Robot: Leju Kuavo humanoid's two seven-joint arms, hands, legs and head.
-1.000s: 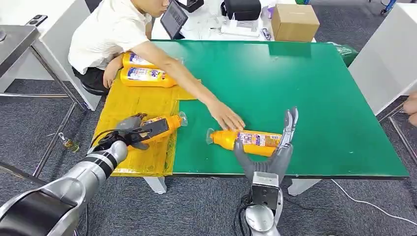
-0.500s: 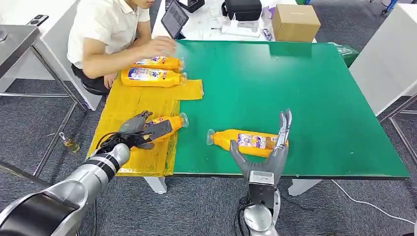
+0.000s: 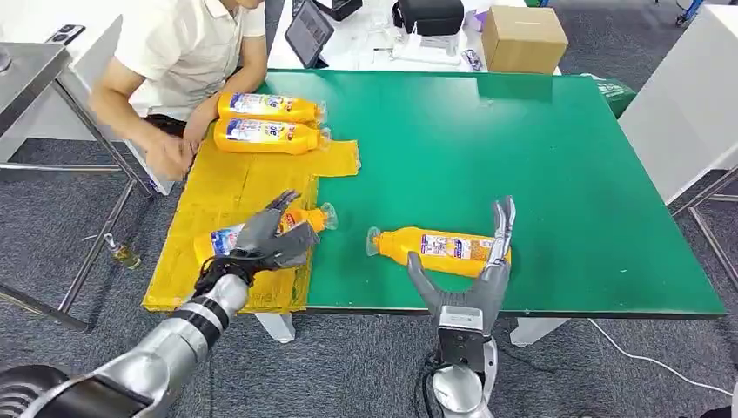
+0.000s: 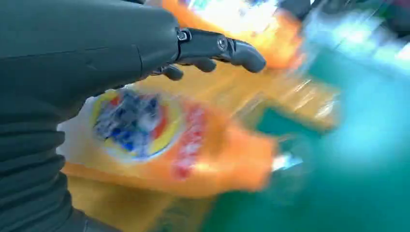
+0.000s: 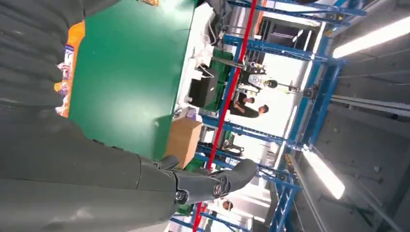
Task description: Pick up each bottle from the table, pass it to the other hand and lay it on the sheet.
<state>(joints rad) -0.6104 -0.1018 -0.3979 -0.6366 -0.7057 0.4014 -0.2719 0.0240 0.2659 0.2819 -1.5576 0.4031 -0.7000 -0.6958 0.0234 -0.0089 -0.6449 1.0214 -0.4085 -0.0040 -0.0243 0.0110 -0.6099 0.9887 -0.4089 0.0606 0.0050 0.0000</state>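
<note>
An orange bottle (image 3: pixel 224 240) lies on the yellow sheet (image 3: pixel 235 187), its clear cap (image 3: pixel 325 213) reaching onto the green table (image 3: pixel 540 157). My left hand (image 3: pixel 271 233) hovers over it with fingers spread and holds nothing; the left wrist view shows the fingers (image 4: pixel 220 47) stretched above the blurred bottle (image 4: pixel 159 145). A second orange bottle (image 3: pixel 439 247) lies on the table near the front edge. My right hand (image 3: pixel 474 277) stands on the near side of it, fingers straight up, open around it. Two more bottles (image 3: pixel 270 107) (image 3: pixel 264 135) lie side by side at the sheet's far end.
A person (image 3: pixel 187 52) in a white shirt sits at the table's far left corner, a hand (image 3: pixel 170 157) beside the sheet. A cardboard box (image 3: pixel 522 37), a tablet (image 3: pixel 309 33) and a black case (image 3: pixel 429 16) stand beyond the table. A metal table (image 3: pixel 30 74) is at left.
My left hand has risen above the bottle, its fingers still spread. The person pulled the arm back from the table. The right hand barely moved.
</note>
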